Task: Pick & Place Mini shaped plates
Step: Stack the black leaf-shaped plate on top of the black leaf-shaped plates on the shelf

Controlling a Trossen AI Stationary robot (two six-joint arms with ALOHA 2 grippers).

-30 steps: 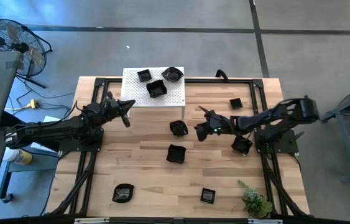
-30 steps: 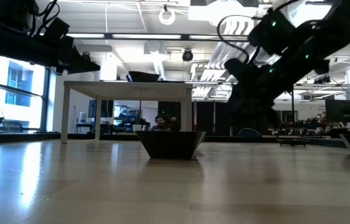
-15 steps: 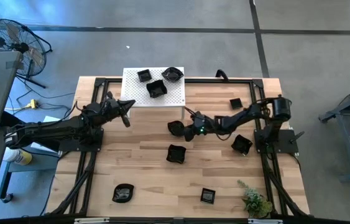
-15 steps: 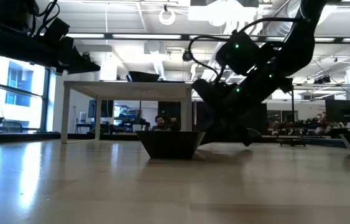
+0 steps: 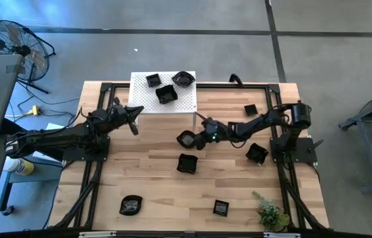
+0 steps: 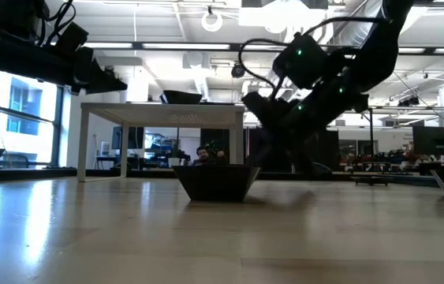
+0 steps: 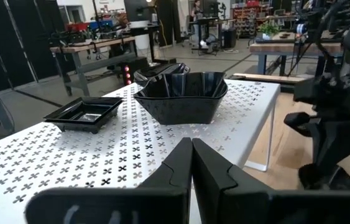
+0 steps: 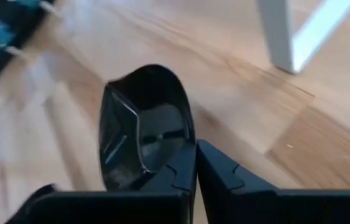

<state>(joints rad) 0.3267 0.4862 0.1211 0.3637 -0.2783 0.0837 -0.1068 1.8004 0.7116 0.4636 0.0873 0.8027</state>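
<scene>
- The right tool (image 5: 195, 137), wide a second ago, now pinches the rim of a mini shaped plate (image 5: 186, 139) at mid-counter (image 5: 152, 178).
- Release looks next, on the wood near the white platform (image 5: 147, 99) at twelve o'clock.
- The left tool (image 5: 135, 125) waits shut, empty, at nine o'clock.

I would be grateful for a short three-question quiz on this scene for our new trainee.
1. True or false: three dishes sit on the white platform.
2. Fill in: the left gripper hangs near the platform with its fingers ____.
3. Which gripper pinches the rim of the dish on the wood by the platform's leg? A. left B. right C. neither

Key
1. True.
2. Shut.
3. B: the right gripper is closed on that dish.
</scene>
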